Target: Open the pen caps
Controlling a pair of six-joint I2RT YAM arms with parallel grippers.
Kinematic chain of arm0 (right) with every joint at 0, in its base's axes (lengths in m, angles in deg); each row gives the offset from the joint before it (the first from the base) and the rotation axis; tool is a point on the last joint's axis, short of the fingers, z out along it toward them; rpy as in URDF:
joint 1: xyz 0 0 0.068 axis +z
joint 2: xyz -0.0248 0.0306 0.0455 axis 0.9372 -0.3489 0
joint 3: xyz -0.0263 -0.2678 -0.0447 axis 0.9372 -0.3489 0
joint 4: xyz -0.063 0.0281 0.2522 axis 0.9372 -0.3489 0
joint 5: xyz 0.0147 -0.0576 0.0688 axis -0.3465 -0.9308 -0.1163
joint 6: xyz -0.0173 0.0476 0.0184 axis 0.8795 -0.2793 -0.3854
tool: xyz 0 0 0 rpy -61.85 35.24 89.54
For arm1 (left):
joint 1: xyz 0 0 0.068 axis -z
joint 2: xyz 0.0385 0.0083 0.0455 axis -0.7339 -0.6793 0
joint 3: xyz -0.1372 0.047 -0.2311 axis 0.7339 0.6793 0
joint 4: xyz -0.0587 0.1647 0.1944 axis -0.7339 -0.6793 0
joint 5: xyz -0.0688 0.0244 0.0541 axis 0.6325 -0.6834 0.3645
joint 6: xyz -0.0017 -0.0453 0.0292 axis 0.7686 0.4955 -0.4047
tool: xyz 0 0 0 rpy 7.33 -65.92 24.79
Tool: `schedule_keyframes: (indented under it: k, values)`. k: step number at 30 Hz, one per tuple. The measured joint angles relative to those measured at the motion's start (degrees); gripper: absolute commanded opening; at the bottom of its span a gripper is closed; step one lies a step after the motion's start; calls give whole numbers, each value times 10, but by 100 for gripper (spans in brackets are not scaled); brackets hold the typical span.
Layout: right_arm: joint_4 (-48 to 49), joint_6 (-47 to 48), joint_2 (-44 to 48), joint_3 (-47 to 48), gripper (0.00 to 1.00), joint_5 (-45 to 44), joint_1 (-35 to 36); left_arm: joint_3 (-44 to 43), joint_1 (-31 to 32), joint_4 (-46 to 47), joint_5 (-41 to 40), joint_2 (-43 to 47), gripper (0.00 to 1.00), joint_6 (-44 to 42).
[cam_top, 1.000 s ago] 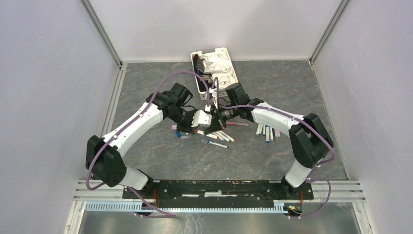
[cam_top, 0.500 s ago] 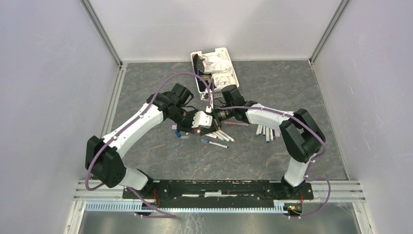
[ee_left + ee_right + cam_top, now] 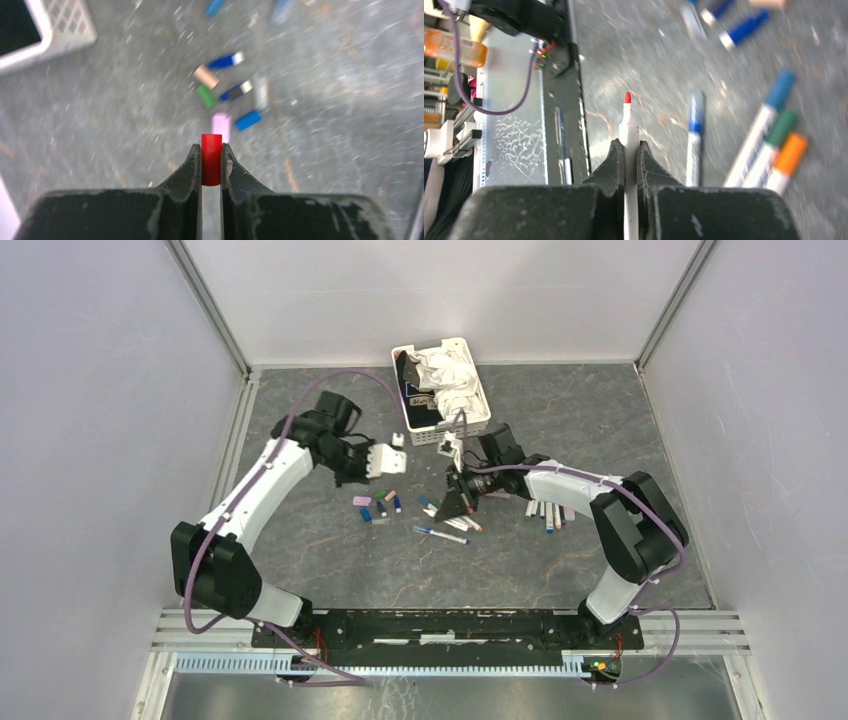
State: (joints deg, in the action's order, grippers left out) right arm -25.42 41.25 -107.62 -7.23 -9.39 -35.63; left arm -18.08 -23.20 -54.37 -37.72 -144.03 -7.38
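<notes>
My left gripper [image 3: 390, 452] is shut on a red pen cap [image 3: 211, 159] and holds it above the table, left of the basket. My right gripper [image 3: 450, 508] is shut on a pen [image 3: 628, 127] with a white barrel and a bare red tip, over the pens in the middle. Several loose caps lie on the table below the left gripper: pink [image 3: 221, 126], blue [image 3: 248, 120], green [image 3: 205, 96], tan [image 3: 206, 76]. They also show in the top view [image 3: 380, 505]. Pens with blue [image 3: 769, 117], green [image 3: 780, 131] and orange [image 3: 790, 155] caps lie side by side.
A white slotted basket [image 3: 468, 422] holding crumpled white material stands at the back centre; its corner shows in the left wrist view [image 3: 65, 25]. A capped blue pen [image 3: 440, 534] lies alone in the middle. Several more pens [image 3: 545, 510] lie in a row to the right.
The two grippers were together at the centre. They have pulled apart: the left moved up and left with the red cap, and the right swung down with the uncapped pen.
</notes>
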Motion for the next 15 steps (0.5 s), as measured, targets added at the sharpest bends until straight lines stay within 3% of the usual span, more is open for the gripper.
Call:
schedule_keyframes:
  k: [4, 9, 15]
  values:
    - [-54, 23, 6, -49, 0, -39, -35, -8, -68, 8, -49, -3, 2, -27]
    - [-88, 29, 33, -64, 0, -109, -70, 21, -66, 39, -50, -7, 2, -28]
    - [-70, -10, 133, -101, 0, -287, -155, 83, -62, 118, -32, -50, 2, 14]
